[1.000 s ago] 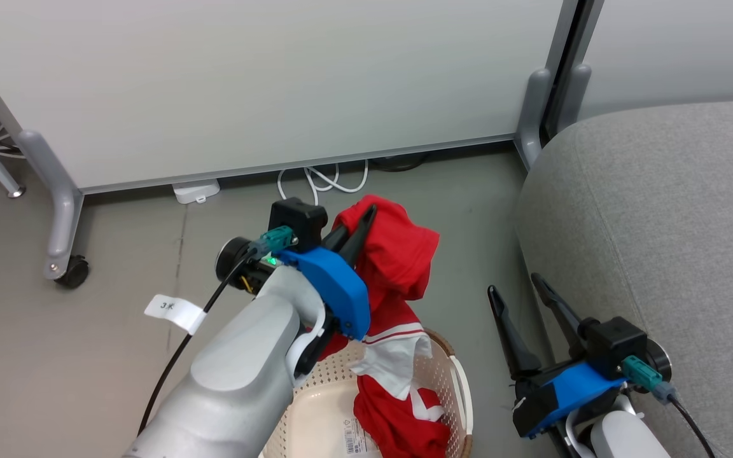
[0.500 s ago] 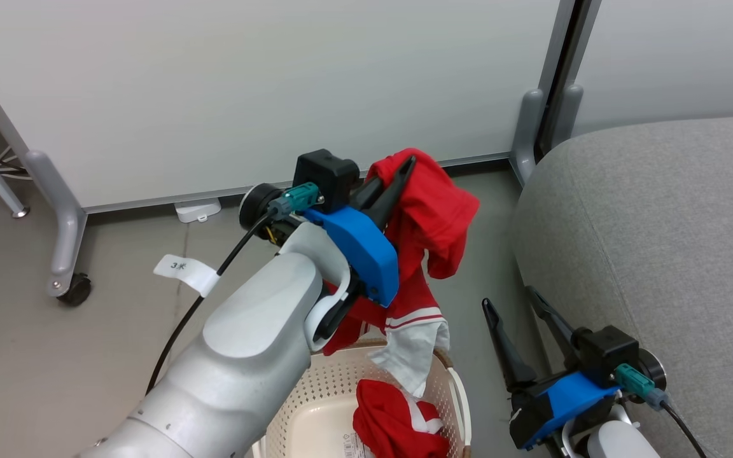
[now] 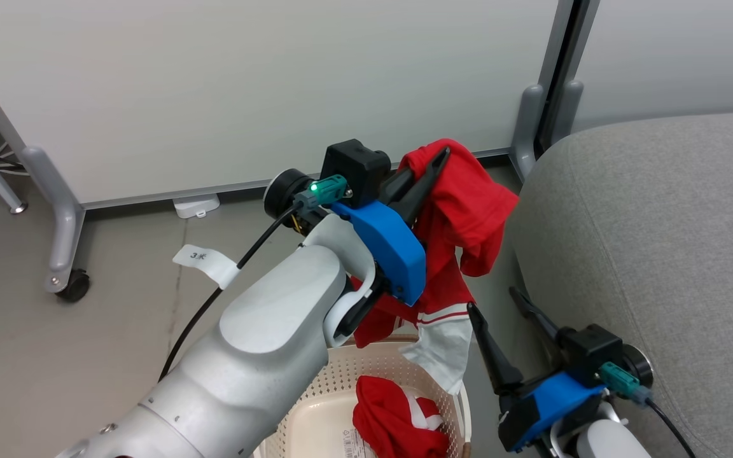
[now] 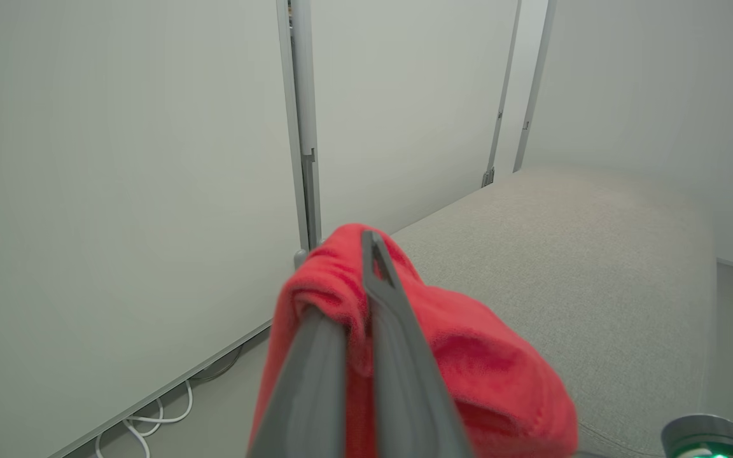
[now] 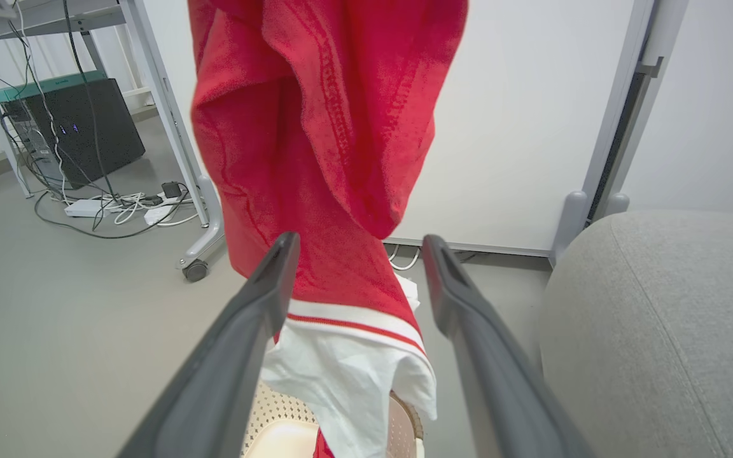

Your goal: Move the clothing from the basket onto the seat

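Left hand pinches red garment over the basket; right hand spread; cable tag reads "3米".

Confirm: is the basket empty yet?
Not empty: one red garment lies inside the basket; the other garment hangs from the shut left claw.

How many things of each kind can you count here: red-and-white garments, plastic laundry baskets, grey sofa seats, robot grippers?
Soft red fabric garments with white panels: 2 (hanging garment; heaped garment)
Cream-white perforated plastic laundry basket: 1
Light grey fabric-upholstered seat: 1
Grippers with two long dark fingers: 2 (left gripper; right gripper)
Total: 6
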